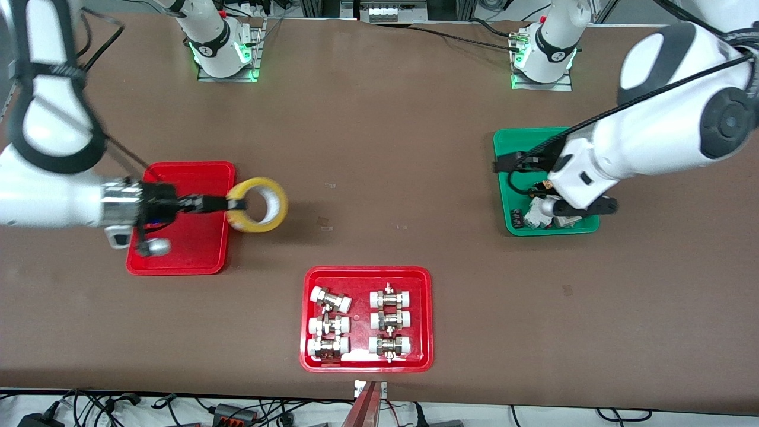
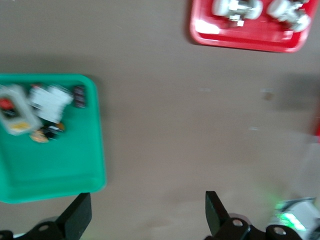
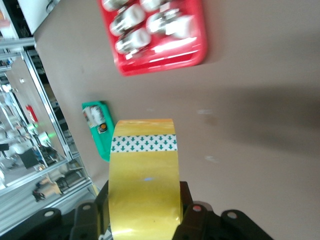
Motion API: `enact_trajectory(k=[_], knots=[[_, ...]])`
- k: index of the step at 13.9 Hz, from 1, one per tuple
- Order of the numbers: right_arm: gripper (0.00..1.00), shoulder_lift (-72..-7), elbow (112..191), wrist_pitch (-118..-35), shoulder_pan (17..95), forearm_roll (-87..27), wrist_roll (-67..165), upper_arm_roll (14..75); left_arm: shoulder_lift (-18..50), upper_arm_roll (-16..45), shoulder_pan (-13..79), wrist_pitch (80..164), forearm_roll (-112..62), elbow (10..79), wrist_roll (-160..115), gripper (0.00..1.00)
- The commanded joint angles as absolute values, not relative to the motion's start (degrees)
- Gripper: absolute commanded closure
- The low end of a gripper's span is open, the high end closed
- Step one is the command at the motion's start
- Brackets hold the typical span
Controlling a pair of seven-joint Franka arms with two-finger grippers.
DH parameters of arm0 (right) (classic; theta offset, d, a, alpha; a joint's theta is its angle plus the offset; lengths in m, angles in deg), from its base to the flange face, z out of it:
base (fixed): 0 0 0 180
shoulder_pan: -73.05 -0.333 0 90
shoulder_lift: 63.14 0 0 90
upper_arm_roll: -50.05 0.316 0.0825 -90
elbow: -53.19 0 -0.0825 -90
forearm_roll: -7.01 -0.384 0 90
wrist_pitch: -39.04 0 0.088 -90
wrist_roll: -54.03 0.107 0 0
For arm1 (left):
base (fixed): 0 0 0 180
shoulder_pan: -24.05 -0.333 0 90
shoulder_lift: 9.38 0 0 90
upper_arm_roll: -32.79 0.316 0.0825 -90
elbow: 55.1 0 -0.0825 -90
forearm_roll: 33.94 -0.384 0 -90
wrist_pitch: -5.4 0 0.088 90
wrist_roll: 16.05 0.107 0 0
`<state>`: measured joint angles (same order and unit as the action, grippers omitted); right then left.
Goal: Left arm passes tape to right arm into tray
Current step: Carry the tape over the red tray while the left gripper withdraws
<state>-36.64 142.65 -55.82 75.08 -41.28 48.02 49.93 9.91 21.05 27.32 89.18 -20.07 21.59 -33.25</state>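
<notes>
Front view: the right gripper (image 1: 234,204), reaching from the right arm's end of the table, holds the tape (image 1: 257,204) tilted, its fingers pinched on the roll's wall. The roll hangs in the air just past the rim of the plain red tray (image 1: 195,172), at the edge that faces the table's middle, over bare table and not yet over the tray floor. Right wrist view confirms the grip: the yellow band (image 3: 144,190) sits clamped between the two black fingers. The left gripper (image 2: 145,215) is by the green tray (image 1: 510,142) with jaws spread wide and empty; that arm is on the move. To finish well, the right arm should probably draw the roll back over the tray's middle, lower it close to the floor, and only then part its fingers, since a roll released tilted may run off over the rim.
</notes>
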Motion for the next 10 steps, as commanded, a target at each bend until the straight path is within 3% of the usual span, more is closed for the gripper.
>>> enact_trajectory(k=[1, 3, 7, 10], knots=[[0.52, -31.2, 142.2, -51.2, 84.6, -40.8, 44.5, 51.2, 5.7, 20.5, 22.5, 87.9, -26.0, 24.8, -20.1, 0.0], [0.52, -28.3, 142.3, -49.4, 89.5, -38.1, 35.6, 51.2, 2.9, 20.7, 19.8, 88.4, -29.1, 27.0, -11.3, 0.0], [0.52, -23.7, 142.5, -47.7, 95.3, -35.0, 26.0, 51.2, -9.4, 21.6, 20.7, 88.6, -32.5, 36.3, -9.4, 0.0], [0.52, -20.6, 142.3, -48.3, 96.4, -35.1, 21.3, 51.2, -11.3, 22.1, 19.5, 88.6, -32.5, 37.2, -8.9, 0.0]])
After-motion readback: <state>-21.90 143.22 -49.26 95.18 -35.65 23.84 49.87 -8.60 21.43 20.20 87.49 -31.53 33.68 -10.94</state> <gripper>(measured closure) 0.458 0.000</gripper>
